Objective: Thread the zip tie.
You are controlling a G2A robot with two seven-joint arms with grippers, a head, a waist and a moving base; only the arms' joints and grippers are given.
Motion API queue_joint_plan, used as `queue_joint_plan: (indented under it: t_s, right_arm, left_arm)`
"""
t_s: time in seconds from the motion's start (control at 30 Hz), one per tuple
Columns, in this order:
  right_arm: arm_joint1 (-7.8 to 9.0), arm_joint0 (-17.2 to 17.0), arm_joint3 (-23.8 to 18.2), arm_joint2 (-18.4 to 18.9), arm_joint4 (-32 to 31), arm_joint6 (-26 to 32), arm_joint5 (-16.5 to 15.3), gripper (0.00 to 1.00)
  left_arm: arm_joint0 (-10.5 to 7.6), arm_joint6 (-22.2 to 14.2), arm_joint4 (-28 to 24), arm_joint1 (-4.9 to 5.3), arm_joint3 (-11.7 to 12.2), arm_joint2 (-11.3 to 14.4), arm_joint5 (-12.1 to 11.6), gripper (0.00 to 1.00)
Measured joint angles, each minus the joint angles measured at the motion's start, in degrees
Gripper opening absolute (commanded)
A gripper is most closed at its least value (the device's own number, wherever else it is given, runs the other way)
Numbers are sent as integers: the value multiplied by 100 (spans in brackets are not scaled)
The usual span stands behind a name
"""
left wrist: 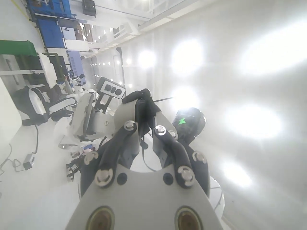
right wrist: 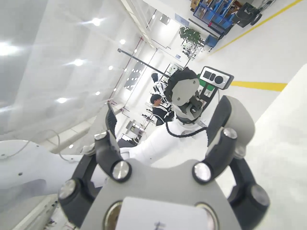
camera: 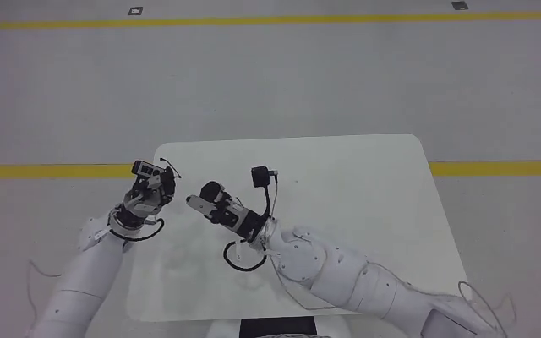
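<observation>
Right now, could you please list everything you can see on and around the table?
zip tie: one, black, pinched in the left fingers near the table's left edge.
table: one, white, beneath both arms.
floor lines: two, yellow, across the grey floor, one beyond the table and one level with it.
floor markers: two, dark, small, by the far line.
left fingers: two, grey with black tips, shut on the zip tie.
right fingers: two, grey and black, apart, holding nothing, facing the left fingers.
</observation>
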Motion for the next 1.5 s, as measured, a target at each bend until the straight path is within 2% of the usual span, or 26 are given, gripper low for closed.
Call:
queue_joint_plan:
  t_s: [0.33, 0.47, 0.7, 0.97, 1.27, 1.5]
  right_arm:
    - [-8, -12, -1, 37, 85, 65, 0, 100]
    - [-9, -128, 59, 136, 123, 106, 49, 100]
    - [-83, -361, 57, 565, 1286, 1061, -1, 100]
    - [-299, -558, 361, 995, 2128, 2132, 0, 100]
    - [-721, -519, 977, 1133, 2882, 3024, 0, 100]
    - [-755, -517, 1024, 1159, 2895, 3098, 0, 100]
  left_arm:
    - [-6, 6, 47, 3, 12, -10, -9, 0]
    - [2, 292, 12, -16, -16, -40, 94, 0]
    - [38, 127, -141, -30, -18, -202, 313, 0]
    - [66, 3, -135, -60, 25, -304, 381, 0]
    - [133, 0, 22, -74, 28, -410, 475, 0]
    - [133, 0, 63, -71, 31, -408, 492, 0]
